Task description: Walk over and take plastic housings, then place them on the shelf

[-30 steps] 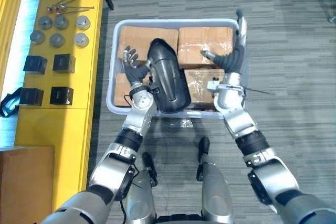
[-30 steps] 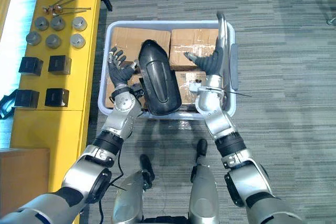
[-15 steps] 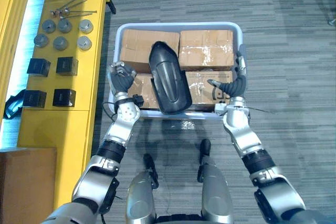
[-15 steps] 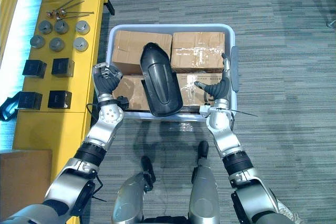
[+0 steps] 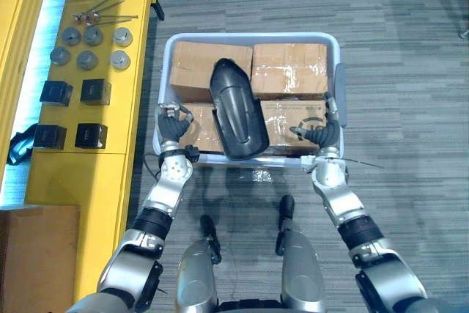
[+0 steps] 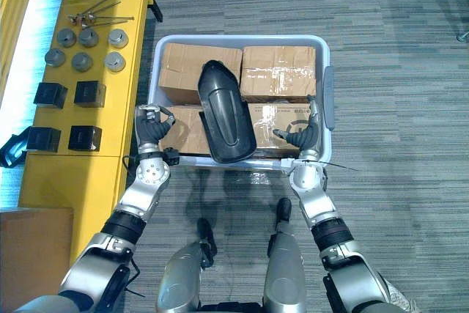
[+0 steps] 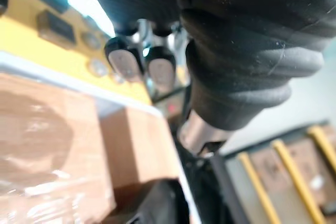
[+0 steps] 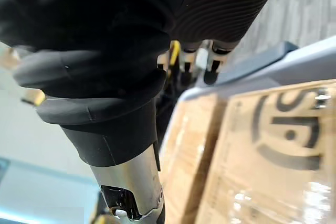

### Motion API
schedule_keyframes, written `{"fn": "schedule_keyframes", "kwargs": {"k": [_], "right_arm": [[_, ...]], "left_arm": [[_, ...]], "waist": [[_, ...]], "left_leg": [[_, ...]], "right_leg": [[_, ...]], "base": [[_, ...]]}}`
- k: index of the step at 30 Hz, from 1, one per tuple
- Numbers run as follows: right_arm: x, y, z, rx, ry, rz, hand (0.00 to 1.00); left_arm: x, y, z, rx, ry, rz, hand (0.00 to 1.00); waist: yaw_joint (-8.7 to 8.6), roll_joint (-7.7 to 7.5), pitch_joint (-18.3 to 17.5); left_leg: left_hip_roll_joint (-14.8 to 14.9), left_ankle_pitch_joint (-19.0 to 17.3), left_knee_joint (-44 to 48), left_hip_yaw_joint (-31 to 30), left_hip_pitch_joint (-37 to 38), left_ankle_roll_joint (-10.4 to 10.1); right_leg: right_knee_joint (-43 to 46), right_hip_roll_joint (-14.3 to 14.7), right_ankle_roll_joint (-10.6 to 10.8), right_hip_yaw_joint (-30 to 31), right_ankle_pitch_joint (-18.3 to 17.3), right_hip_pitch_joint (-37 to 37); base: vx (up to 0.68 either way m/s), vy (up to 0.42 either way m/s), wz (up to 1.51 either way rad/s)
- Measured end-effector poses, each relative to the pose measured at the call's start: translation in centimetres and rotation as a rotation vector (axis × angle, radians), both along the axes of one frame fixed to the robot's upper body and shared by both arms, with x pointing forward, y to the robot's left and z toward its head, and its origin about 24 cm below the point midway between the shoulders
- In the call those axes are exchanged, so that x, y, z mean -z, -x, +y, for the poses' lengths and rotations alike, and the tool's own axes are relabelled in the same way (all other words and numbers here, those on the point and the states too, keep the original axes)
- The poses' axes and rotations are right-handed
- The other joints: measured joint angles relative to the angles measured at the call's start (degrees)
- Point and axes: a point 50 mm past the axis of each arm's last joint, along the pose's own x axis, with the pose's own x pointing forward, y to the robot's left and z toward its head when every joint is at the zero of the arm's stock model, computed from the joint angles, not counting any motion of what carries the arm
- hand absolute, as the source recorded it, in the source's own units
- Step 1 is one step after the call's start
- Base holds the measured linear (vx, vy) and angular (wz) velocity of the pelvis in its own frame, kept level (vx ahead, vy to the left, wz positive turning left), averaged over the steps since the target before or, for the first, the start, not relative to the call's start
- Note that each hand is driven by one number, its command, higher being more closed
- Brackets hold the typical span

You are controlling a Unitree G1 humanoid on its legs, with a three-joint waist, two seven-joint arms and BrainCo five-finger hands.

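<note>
The left hand [image 5: 173, 124] is curled on itself at the left rim of the pale plastic bin [image 5: 249, 35]. The right hand [image 5: 322, 133] is open at the right rim, thumb spread inward. In the bin, one glossy black, rounded housing [image 5: 238, 111] lies across four taped cardboard boxes [image 5: 289, 71]. Left of the bin, a yellow shelf [image 5: 135, 108] holds six grey discs [image 5: 89, 59] and four black blocks [image 5: 96, 91]. A second ago both hands flanked the housing, fingers spread.

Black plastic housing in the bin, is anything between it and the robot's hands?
Nothing visible. The glossy black plastic housing lies uncovered on the brown cardboard boxes inside the pale blue plastic bin. The left hand and right hand sit at the bin's near corners, one either side.
</note>
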Motion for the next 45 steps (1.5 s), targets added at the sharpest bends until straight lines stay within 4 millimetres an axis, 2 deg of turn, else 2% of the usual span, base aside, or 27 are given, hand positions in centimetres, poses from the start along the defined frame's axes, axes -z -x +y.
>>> {"fn": "schedule_keyframes", "kwargs": {"k": [1, 3, 6, 11, 12, 18, 26, 33, 34, 37, 42, 45], "right_arm": [[0.1, -0.3, -0.1, -0.001, -0.005, 0.018, 0.00], [0.0, -0.9, -0.1, 0.005, 0.003, 0.030, 0.00], [-1.2, -2.2, -0.1, 0.016, 0.015, 0.018, 0.00], [-3.1, -3.0, 0.4, 0.009, 0.003, -0.029, 0.00], [-3.1, -3.1, 0.5, 0.008, -0.002, -0.030, 0.00], [-2.2, -2.3, 0.9, 0.008, -0.051, -0.020, 0.00], [-1.1, -0.7, 1.0, 0.000, -0.040, -0.022, 0.00], [0.2, 0.0, 0.9, 0.005, -0.020, 0.012, 0.00], [0.6, 0.1, 0.9, 0.006, -0.022, 0.022, 0.00], [1.1, 0.4, 1.0, 0.006, -0.028, 0.034, 0.00], [0.6, 0.5, 1.2, -0.002, -0.032, 0.013, 0.00], [0.7, 0.7, 1.1, -0.001, -0.033, 0.015, 0.00]], "left_arm": [[0.3, 0.0, 0.0, 0.004, 0.043, 0.014, 0.00], [0.7, 0.0, 0.1, 0.001, 0.108, 0.037, 0.00], [1.7, 0.0, -0.3, 0.016, 0.229, 0.074, 0.00], [1.2, 0.1, -1.7, 0.124, 0.449, -0.035, 0.00], [1.0, 0.2, -1.7, 0.135, 0.467, -0.056, 1.00], [-1.5, 1.6, -2.4, 0.255, 0.647, -0.287, 1.00], [-1.5, 2.9, -2.4, 0.270, 0.662, -0.318, 1.00], [-1.1, 3.1, -2.3, 0.315, 0.757, -0.312, 1.00], [-0.6, 3.3, -2.4, 0.324, 0.782, -0.302, 0.00], [0.0, 3.6, -2.7, 0.347, 0.816, -0.289, 0.00], [-0.3, 3.6, -2.7, 0.359, 0.877, -0.305, 0.00], [0.0, 3.6, -2.5, 0.418, 0.987, -0.323, 0.00]], "waist": [[0.28, -0.01, 0.0], [0.59, -0.01, 0.0], [1.00, 0.04, 0.0], [3.11, 0.00, -0.1], [3.15, 0.00, -0.1], [3.00, 0.00, -0.1], [2.37, 0.01, -0.2], [2.17, 0.04, -0.7], [2.20, -0.01, -1.7], [2.22, 0.03, -3.6], [2.18, 0.03, -3.6], [2.17, 0.03, -3.6]], "left_leg": [[-0.1, 0.1, 0.0, -0.1, 0.0, 0.0], [-0.2, 0.2, 0.0, -0.3, -0.1, 0.1], [-0.6, 0.3, 0.3, -1.4, -1.1, 0.3], [-0.9, 0.4, 0.9, -2.9, -2.2, 0.4], [-1.0, 0.4, 1.0, -2.9, -2.2, 0.4], [-1.4, 0.4, 1.1, -3.3, -1.7, 0.6], [-1.4, 0.2, 1.0, -3.2, -0.8, 0.7], [-1.4, 0.2, 0.7, -2.9, 0.0, 0.6], [-1.4, 0.1, 0.5, -2.8, -0.1, 0.6], [-1.5, 0.1, 0.2, -2.7, 0.0, 0.6], [-1.5, 0.1, 0.2, -2.6, 0.4, 0.6], [-1.5, -0.2, 0.2, -2.5, 1.2, 0.6]], "right_leg": [[0.1, -0.1, 0.0, -0.1, 0.0, 0.0], [0.2, -0.3, 0.0, -0.4, 0.0, 0.0], [0.4, -0.8, 0.1, -1.1, -0.1, 0.0], [0.6, -1.2, 0.1, -2.5, -0.1, 0.0], [0.7, -1.3, 0.2, -2.5, -0.1, 0.0], [0.8, -1.7, 0.7, -2.9, -0.5, 1.0], [0.5, -1.7, 0.8, -2.8, -0.6, 1.9], [-0.4, -1.6, 0.9, -2.6, -0.4, 2.7], [-0.8, -1.6, 0.9, -2.7, -0.4, 2.7], [-1.1, -1.6, 0.9, -2.6, -0.4, 2.8], [-1.1, -1.6, 0.9, -2.6, -0.4, 3.1], [-1.1, -1.6, 0.9, -2.6, -0.4, 3.9]], "base": [[-0.01, 0.024, 0.05], [-0.01, 0.025, 0.07], [-0.02, 0.031, 0.18], [-0.01, 0.021, 0.14], [0.00, 0.036, 0.05], [0.00, 0.019, 0.05], [0.00, 0.000, 0.00], [0.00, 0.005, -0.01], [0.00, 0.000, 0.00], [0.04, 0.018, -0.01], [0.00, 0.000, 0.00], [0.00, 0.000, 0.00]]}}
